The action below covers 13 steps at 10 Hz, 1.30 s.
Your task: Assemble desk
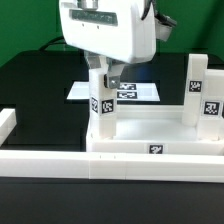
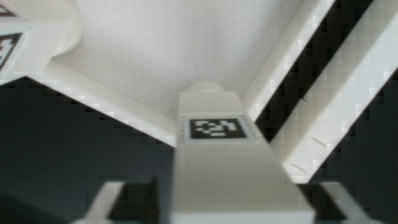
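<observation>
The gripper (image 1: 104, 80) comes down from above and its two fingers are clamped on a white square leg (image 1: 102, 108). This held leg stands upright at the corner of the tabletop (image 1: 150, 133) on the exterior view's left. In the wrist view, the leg (image 2: 221, 150) runs between the two fingers (image 2: 111, 200), with a black-and-white tag on its face.

The tabletop is a white tray with a raised rim, and it sits on the black table (image 1: 35, 85). Two more legs (image 1: 198, 80) stand upright at its end on the exterior view's right.

A long white border wall (image 1: 60, 160) lies just in front of the tabletop. Behind the held leg, the marker board (image 1: 140, 91) lies flat on the table. The held leg hides part of it.
</observation>
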{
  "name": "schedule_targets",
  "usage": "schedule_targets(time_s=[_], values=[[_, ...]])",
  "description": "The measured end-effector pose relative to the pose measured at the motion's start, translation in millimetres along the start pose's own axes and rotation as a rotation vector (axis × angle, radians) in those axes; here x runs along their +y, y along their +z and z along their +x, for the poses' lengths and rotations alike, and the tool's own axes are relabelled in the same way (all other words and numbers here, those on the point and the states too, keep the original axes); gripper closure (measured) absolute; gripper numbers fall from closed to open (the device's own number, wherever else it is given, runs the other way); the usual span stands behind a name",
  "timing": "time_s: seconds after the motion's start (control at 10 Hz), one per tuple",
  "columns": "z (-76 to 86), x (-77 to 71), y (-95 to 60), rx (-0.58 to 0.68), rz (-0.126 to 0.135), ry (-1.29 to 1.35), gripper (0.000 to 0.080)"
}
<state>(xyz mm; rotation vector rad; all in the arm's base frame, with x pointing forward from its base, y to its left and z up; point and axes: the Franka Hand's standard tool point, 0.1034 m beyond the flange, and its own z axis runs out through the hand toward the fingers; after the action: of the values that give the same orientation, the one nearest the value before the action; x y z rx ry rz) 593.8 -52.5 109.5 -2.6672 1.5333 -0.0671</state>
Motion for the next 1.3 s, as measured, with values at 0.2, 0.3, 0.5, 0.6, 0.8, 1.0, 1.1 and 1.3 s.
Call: schedule_targets(time_s=[0.2, 0.3, 0.5, 0.6, 0.8, 1.0, 1.1, 1.3], values=[[0.0, -0.8, -0.5, 0.001, 0.0, -0.034, 0.0209], [-0.7, -1.3, -0.3, 0.007, -0.007, -0.154, 0.0209], [-2.9, -3.1, 0.0, 0.007, -0.01, -0.375, 0.0153], [-2.6, -2.8, 0.1, 0.007, -0.01, -0.447, 0.0153], [-0.8, -1.2, 0.5, 0.006, -0.013, -0.618, 0.0151], [1.4, 0.4, 0.4, 0.007, -0.017, -0.77, 0.0151], [2.1, 1.1, 0.4, 0.007, -0.02, -0.855, 0.0151], [2.0, 1.2, 0.5, 0.005, -0.021, -0.977, 0.0151]])
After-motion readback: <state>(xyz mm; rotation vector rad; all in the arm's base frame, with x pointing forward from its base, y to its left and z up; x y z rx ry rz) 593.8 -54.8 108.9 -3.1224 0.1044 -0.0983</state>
